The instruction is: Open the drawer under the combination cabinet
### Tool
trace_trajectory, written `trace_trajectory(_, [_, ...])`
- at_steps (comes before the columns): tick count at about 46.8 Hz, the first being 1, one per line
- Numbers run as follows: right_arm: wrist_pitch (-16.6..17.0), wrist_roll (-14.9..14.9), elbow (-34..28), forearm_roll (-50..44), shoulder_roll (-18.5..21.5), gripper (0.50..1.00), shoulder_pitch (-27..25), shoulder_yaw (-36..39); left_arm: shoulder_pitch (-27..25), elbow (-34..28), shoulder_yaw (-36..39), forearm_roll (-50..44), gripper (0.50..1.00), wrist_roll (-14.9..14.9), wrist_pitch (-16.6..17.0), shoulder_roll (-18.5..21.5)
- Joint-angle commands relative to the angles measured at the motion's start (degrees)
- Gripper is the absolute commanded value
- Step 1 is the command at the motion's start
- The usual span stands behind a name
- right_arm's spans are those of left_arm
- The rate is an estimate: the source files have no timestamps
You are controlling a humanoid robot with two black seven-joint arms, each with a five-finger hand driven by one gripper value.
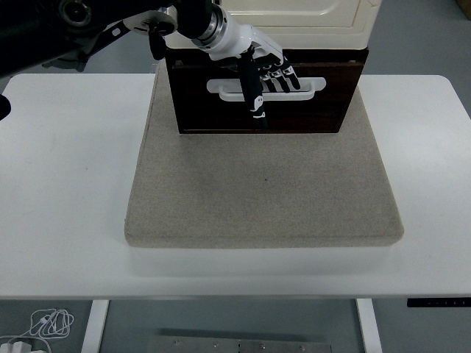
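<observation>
Gripping the drawer handle
Left hand fingers hook the white handle on the dark drawer.

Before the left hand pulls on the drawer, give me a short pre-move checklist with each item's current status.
1. left hand at the white handle: ok.
2. Fingers hooked behind the handle: cannot tell; they lie across it.
3. dark drawer shut or only slightly out: ok, pull remains to do.
4. grey mat bare in front of the drawer: ok.
5. cream cabinet stands squarely above the drawer: ok.
6. Right hand clear: not in view.
</observation>
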Motion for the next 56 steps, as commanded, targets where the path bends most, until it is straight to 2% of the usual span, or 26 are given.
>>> trace_trajectory(1, [0.0, -0.02, 0.0, 0.0, 0.0, 0.926, 0.0, 0.0, 0.08, -0.09, 0.0, -0.09, 1.0, 0.0, -0.38, 0.08])
trace_trajectory(14, [0.0, 0.06, 0.0, 0.0, 0.0, 0.926, 0.0, 0.0, 0.0, -0.09, -0.18, -0.44, 1.0, 0.0, -1.98, 0.61])
trace_trajectory(39, [0.0, 0.06, 0.0, 0.0, 0.0, 0.926, 0.0, 0.0, -0.09, -2.55, -1.41, -0.96, 1.0, 0.0, -1.98, 1.66])
trace_trajectory(56, [0.0, -0.02, 0.0, 0.0, 0.0, 0.926, 0.0, 0.0, -0.09, -2.03, -2.2, -0.88, 1.0, 0.09, -1.98, 1.75])
